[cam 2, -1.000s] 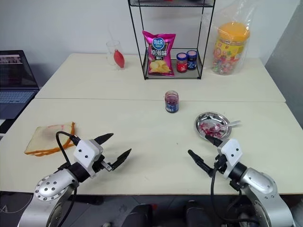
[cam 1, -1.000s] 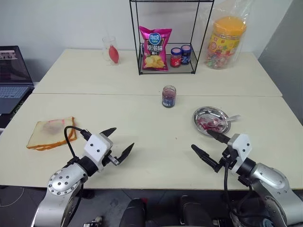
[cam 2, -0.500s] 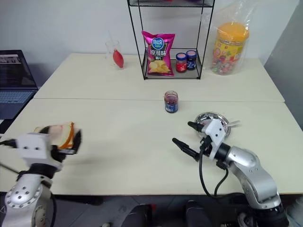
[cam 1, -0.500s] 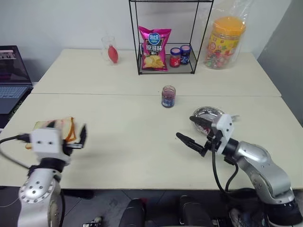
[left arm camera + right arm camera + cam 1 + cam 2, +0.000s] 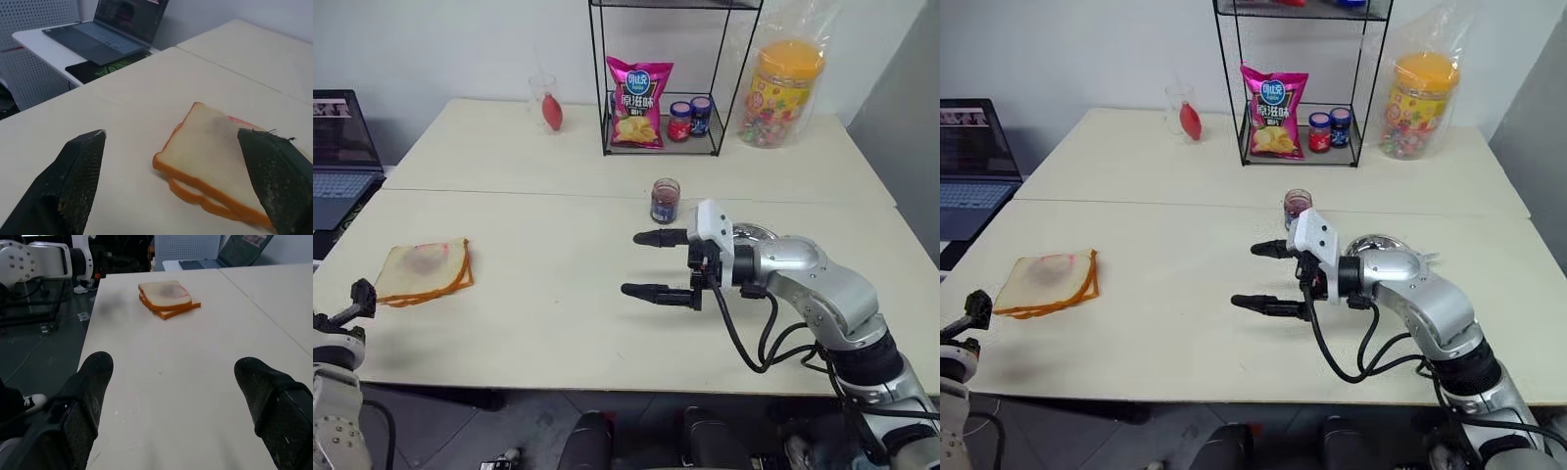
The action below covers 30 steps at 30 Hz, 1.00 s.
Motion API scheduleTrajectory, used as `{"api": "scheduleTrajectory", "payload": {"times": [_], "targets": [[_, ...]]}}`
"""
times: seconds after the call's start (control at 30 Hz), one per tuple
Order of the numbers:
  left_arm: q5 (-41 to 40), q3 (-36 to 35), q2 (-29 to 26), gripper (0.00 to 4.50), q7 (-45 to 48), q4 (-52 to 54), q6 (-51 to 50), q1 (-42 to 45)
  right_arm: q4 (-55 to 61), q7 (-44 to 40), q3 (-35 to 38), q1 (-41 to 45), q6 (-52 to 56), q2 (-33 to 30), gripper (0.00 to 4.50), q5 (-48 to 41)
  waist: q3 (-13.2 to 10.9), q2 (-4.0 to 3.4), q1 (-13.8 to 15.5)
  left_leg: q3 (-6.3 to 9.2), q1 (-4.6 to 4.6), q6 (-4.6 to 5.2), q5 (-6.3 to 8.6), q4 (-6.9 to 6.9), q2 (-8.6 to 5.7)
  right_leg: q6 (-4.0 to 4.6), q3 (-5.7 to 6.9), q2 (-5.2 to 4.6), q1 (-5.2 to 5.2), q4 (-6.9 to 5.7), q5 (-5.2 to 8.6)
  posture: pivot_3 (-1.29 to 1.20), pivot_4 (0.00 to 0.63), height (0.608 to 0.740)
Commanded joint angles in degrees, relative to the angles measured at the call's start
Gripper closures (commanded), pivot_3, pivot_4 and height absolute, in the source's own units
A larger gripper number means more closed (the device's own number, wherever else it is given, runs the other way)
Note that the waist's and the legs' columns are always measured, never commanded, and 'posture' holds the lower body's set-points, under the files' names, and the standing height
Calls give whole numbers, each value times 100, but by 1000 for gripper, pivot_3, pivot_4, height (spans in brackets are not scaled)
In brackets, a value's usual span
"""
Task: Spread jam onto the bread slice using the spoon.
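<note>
Both claws wide open, holding nothing. My right claw (image 5: 651,264) points left toward the bread (image 5: 423,271), but the spoon's back right behind it, at the dish (image 5: 1383,242).

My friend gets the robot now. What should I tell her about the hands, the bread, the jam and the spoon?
Left gripper: open, empty, at the table's left edge, pointing at the bread.
Right gripper: open, empty, hovering mid-table, pointing toward the bread.
Bread slices: stacked two high at the left; the top one shows a faint pink smear.
Jam jar: upright, mid-table, in front of the wire rack.
Metal dish: behind the right arm, mostly hidden; only the tip of the spoon's handle shows now.
Done: apparently some jam on the bread.
Left: probably fetch the spoon, scoop jam, spread it.
</note>
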<state>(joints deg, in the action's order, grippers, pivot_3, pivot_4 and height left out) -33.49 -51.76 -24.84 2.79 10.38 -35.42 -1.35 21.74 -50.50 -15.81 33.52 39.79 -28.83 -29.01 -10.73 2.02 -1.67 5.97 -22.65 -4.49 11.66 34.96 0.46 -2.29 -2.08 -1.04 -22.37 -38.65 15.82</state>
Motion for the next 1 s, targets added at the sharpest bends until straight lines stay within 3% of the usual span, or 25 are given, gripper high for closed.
{"api": "scheduleTrajectory", "payload": {"times": [0.03,0.87,1.0], "targets": [[-328,-151,-244,0,-133,-441,-292,391,49,-55,-58,123,-96,11,97,123,-1,0,1,3,-2,0,0,-1,-1,0,4,0,0,0,0,0,150,740],[-495,-54,-503,0,-715,-1826,-401,1541,258,169,119,-10,57,-141,97,97,-3,3,-13,7,-4,-7,4,-6,4,-2,8,0,-3,5,-1,0,150,740],[-531,-13,-493,741,-760,-1846,-394,1602,280,210,128,-15,96,-150,0,79,-3,3,-13,6,-5,-7,4,-6,4,-2,7,0,-3,6,-1,0,150,740]]}}
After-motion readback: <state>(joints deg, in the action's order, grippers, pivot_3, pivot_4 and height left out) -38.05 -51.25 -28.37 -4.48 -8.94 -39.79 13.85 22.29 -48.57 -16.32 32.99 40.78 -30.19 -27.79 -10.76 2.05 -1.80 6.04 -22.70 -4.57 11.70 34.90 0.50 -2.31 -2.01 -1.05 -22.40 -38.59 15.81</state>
